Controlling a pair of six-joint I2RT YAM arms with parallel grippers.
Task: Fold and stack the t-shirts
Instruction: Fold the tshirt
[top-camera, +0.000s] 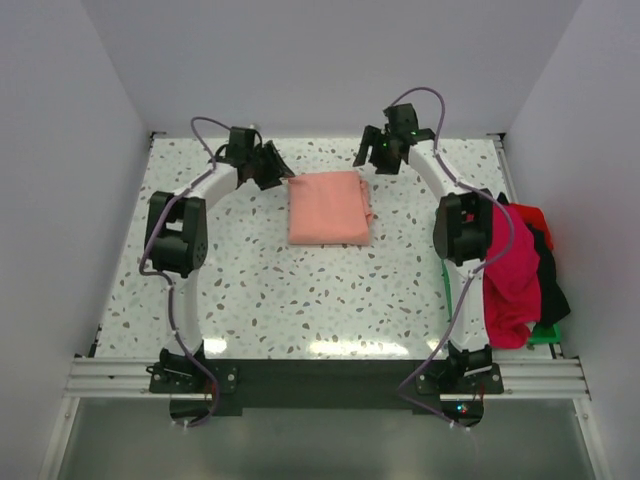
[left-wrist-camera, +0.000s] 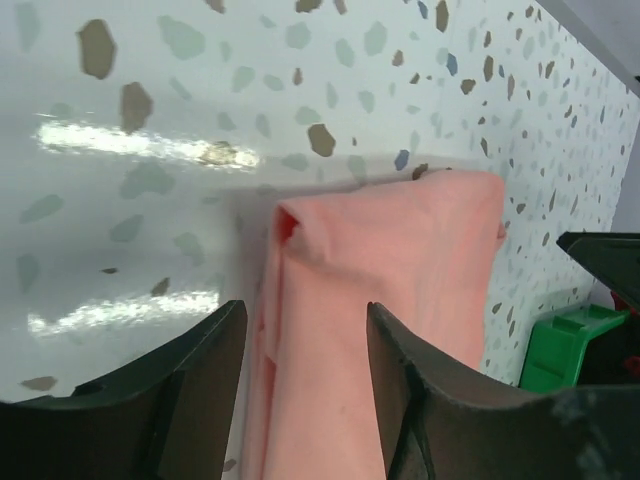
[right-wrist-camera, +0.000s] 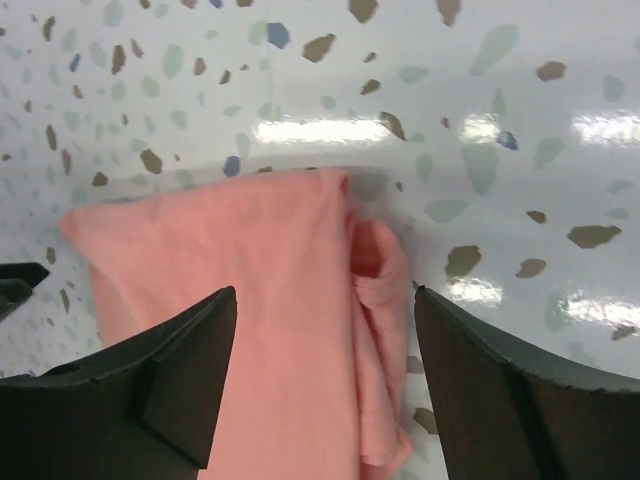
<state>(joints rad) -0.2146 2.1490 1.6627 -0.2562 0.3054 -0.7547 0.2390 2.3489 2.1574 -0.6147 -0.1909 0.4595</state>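
A folded salmon-pink t-shirt (top-camera: 328, 207) lies flat at the far middle of the speckled table (top-camera: 300, 300). My left gripper (top-camera: 270, 165) hovers at its far left corner, open and empty; the shirt (left-wrist-camera: 400, 290) lies below the gap between its fingers. My right gripper (top-camera: 385, 152) is open and empty above the shirt's far right corner; the shirt (right-wrist-camera: 260, 300) shows between its fingers with a bunched fold at its right edge. A pile of magenta (top-camera: 512, 275), red (top-camera: 530, 218) and black (top-camera: 550, 280) t-shirts lies heaped at the right edge.
A green plastic tray (top-camera: 545, 335) sits under the shirt pile at the right; it also shows in the left wrist view (left-wrist-camera: 560, 345). White walls close in the table on three sides. The arm bases stand on the near rail (top-camera: 320, 378).
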